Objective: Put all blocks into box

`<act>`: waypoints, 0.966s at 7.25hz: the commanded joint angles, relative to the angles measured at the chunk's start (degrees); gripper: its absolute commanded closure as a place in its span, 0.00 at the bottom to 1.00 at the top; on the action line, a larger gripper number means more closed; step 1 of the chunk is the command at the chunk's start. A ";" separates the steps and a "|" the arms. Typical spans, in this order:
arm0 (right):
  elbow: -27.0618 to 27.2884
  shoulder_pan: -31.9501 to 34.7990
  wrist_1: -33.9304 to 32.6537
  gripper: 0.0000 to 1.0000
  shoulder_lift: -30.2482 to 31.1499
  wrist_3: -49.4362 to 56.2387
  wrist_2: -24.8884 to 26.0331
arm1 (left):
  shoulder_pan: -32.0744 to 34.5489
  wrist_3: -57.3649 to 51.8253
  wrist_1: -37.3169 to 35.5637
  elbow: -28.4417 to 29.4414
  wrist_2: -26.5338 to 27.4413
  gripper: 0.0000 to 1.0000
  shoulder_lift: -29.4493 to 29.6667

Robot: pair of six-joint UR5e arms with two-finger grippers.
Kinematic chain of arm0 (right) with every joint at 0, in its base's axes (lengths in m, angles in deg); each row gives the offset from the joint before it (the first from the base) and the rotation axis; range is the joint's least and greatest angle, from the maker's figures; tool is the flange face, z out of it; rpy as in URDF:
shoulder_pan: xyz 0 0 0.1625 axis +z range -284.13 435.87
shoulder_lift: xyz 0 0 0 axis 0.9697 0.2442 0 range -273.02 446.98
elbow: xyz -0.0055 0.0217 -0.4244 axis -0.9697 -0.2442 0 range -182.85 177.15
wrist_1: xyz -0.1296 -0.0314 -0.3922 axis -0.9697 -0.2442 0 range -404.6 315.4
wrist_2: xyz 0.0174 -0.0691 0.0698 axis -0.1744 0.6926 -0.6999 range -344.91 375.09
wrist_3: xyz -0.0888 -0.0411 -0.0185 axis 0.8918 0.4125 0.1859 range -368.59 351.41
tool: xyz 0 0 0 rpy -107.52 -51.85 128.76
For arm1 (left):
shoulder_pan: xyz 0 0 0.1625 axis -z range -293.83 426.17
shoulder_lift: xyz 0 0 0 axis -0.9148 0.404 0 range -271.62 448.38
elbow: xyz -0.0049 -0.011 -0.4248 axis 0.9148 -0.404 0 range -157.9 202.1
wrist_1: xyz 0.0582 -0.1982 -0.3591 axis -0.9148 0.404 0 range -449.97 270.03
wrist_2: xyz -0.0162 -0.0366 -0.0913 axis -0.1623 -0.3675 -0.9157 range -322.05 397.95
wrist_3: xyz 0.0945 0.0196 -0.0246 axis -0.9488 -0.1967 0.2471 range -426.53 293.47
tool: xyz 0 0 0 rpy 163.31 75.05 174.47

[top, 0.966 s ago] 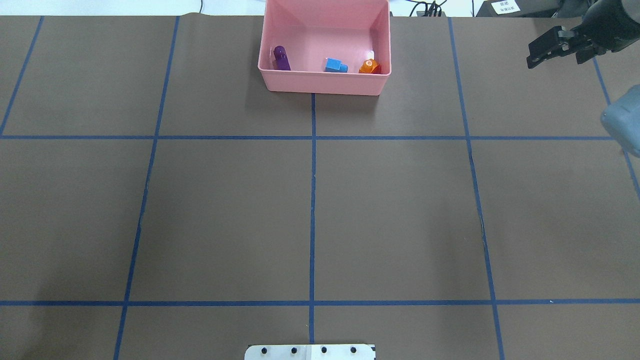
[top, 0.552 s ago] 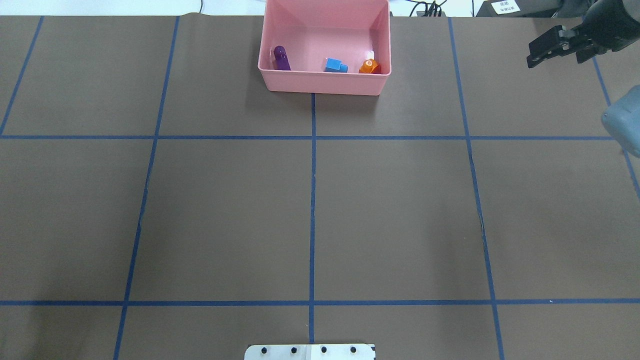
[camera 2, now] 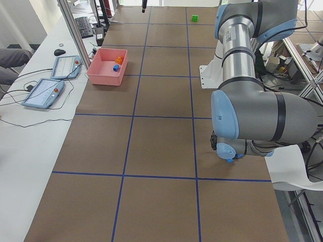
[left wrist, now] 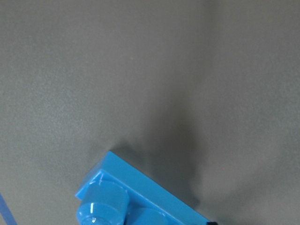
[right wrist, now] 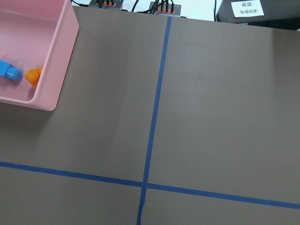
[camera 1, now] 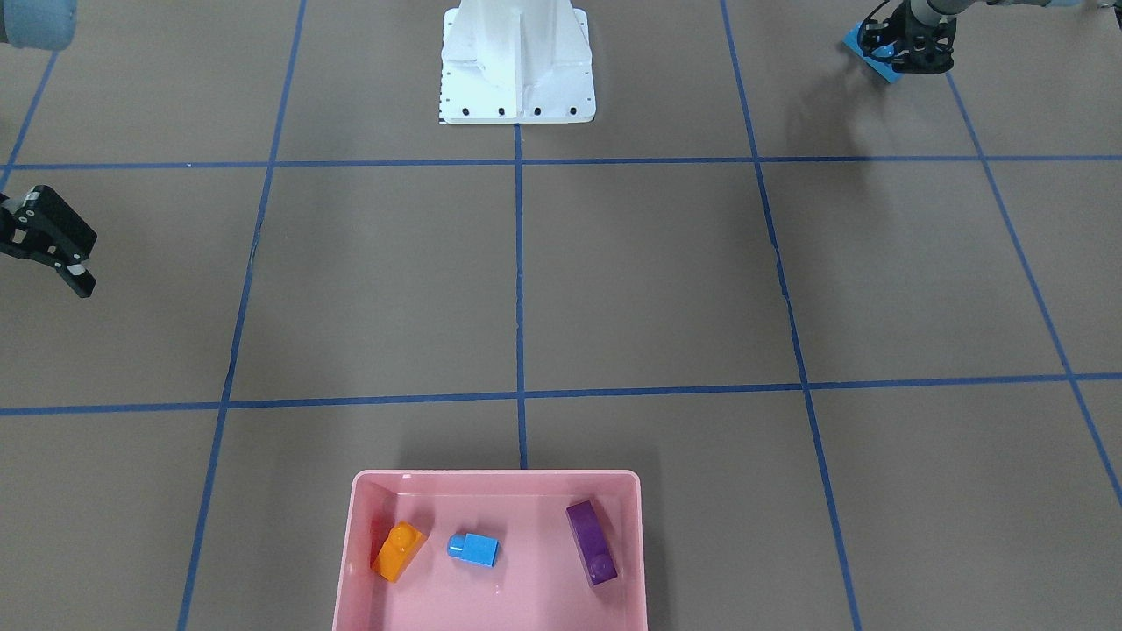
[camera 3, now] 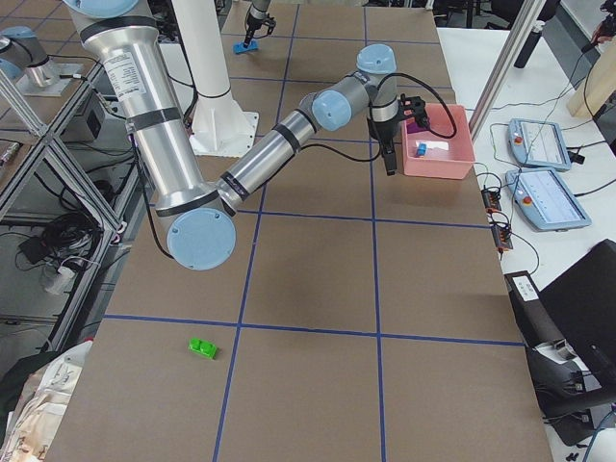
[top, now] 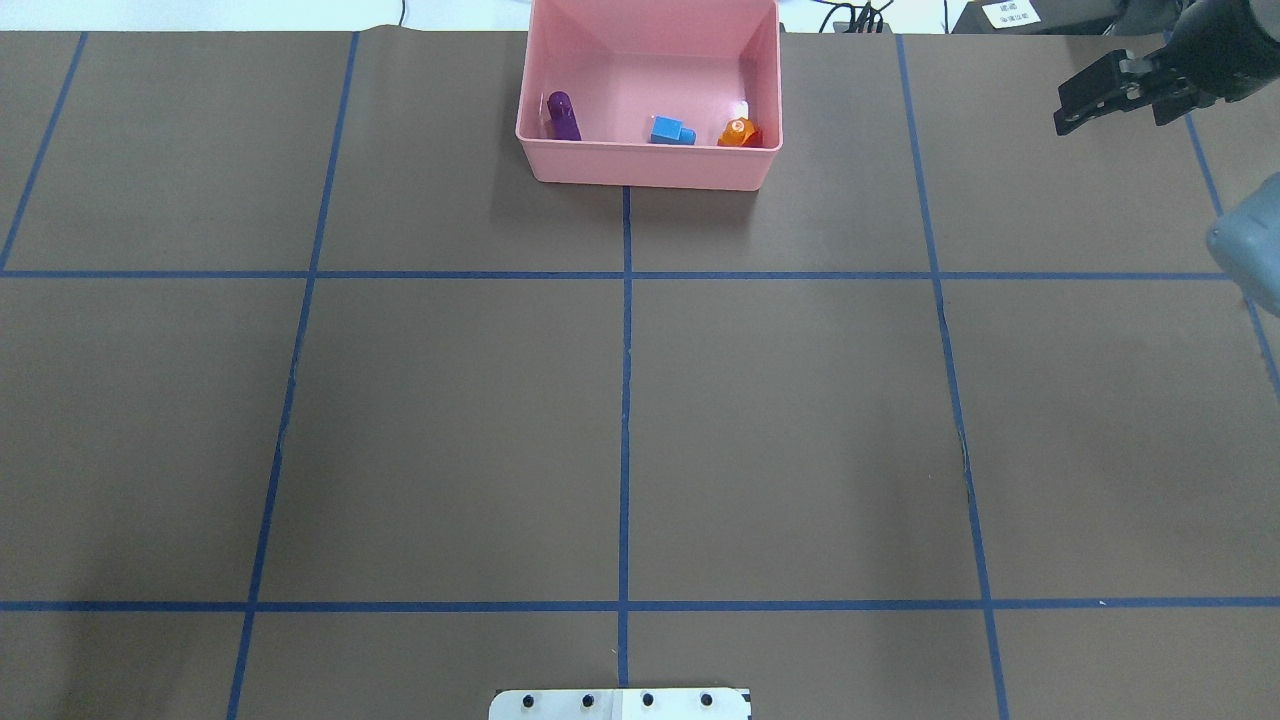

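Note:
The pink box (camera 1: 495,480) stands at the table's far edge and holds the orange brick (camera 1: 399,550), the small blue brick (camera 1: 473,549) and the purple brick (camera 1: 592,542). The long blue brick (camera 1: 870,54) lies on the table near the robot's left side. It fills the bottom of the left wrist view (left wrist: 140,197). My left gripper (camera 1: 907,54) is down over that brick, and its jaws look spread. My right gripper (camera 1: 60,250) hangs open and empty above the table, well to the right of the box (top: 650,165).
The white robot base (camera 1: 517,70) stands at the near middle edge. A small green block (camera 3: 201,347) lies at the table's right end. Tablets (camera 3: 549,197) and cables lie on the white bench beyond the box.
My right gripper has held still. The box and the three bricks in it have not moved.

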 commanded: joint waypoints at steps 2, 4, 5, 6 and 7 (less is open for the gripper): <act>-0.13 0.00 -0.09 0.00 -0.13 0.00 -0.25 | 0.15 -0.25 3.70 -1.59 -0.09 1.00 -2.35; -0.22 0.00 -0.09 0.00 -0.04 0.00 -0.51 | 0.76 -0.26 5.39 -7.98 -0.17 1.00 -7.16; -0.22 0.00 -0.09 0.00 0.13 0.00 -0.60 | 1.90 -0.60 5.31 -10.89 0.00 1.00 -8.32; -0.13 0.09 -0.09 0.00 0.57 0.09 -0.60 | 5.65 -4.09 5.31 -12.75 0.18 1.00 -8.33; -0.04 0.61 -0.26 0.00 1.45 1.30 -0.69 | 11.00 -10.74 5.22 -15.11 -0.17 1.00 -8.33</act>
